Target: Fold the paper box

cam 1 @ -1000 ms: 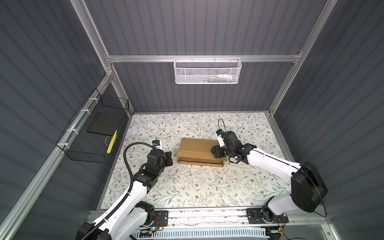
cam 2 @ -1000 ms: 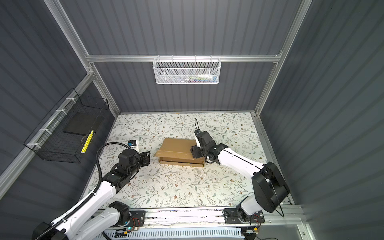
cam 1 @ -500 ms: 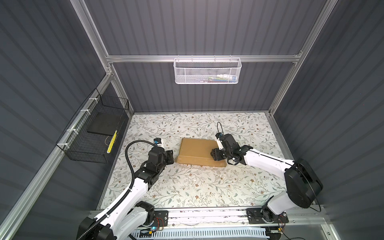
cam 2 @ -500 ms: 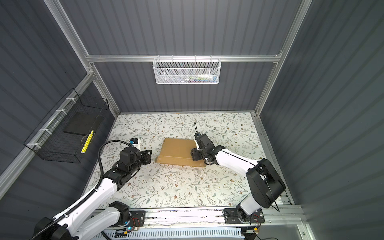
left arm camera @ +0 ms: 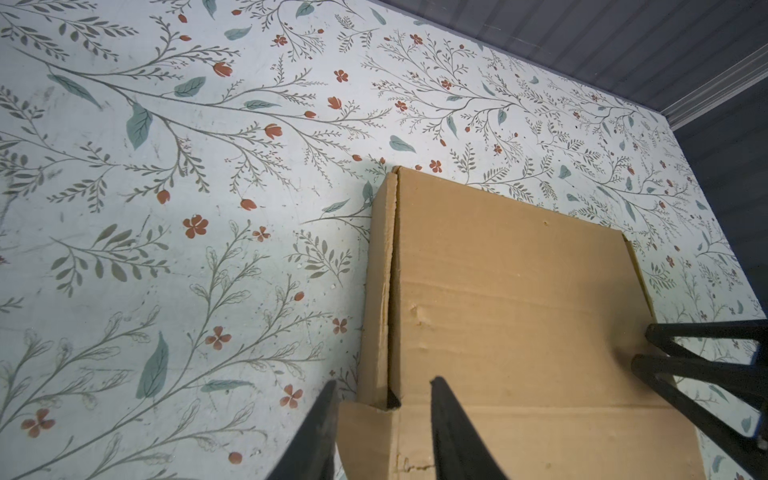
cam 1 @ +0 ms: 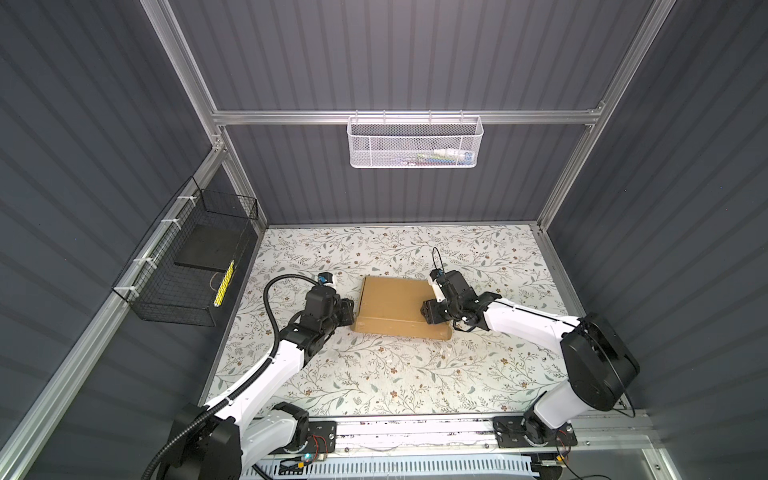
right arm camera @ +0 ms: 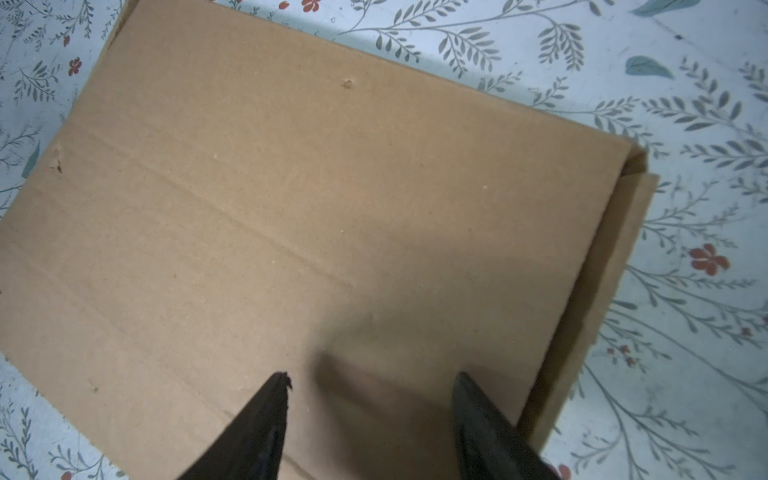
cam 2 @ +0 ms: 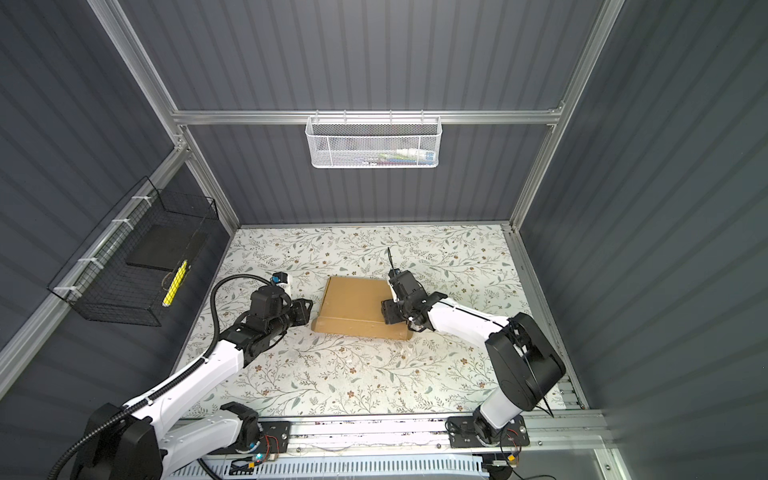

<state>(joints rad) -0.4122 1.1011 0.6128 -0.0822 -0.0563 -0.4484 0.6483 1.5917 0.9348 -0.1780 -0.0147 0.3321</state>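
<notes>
The paper box (cam 1: 395, 303) (cam 2: 357, 303) lies closed and flat in the middle of the table, plain brown cardboard with its lid down. My left gripper (cam 1: 350, 311) (cam 2: 307, 311) is at its front left corner. In the left wrist view its open fingers (left arm camera: 382, 380) straddle that corner of the box (left arm camera: 519, 311), one finger outside the side wall and one over the lid. My right gripper (cam 1: 428, 311) (cam 2: 386, 311) stands open over the lid near the right edge. Its tips (right arm camera: 370, 374) are low over the cardboard (right arm camera: 332, 208) and hold nothing. It also shows in the left wrist view (left arm camera: 642, 347).
A black wire basket (cam 1: 187, 266) hangs on the left wall and holds a black slab (cam 1: 208, 249). A white mesh basket (cam 1: 415, 141) hangs on the back wall. The floral table top (cam 1: 395, 374) stretches in front of the box to the metal rail (cam 1: 415, 428).
The lid, slightly raised a second ago, now lies flat on the box. My right gripper has come down on it, and my left gripper has moved in to the front left corner.
</notes>
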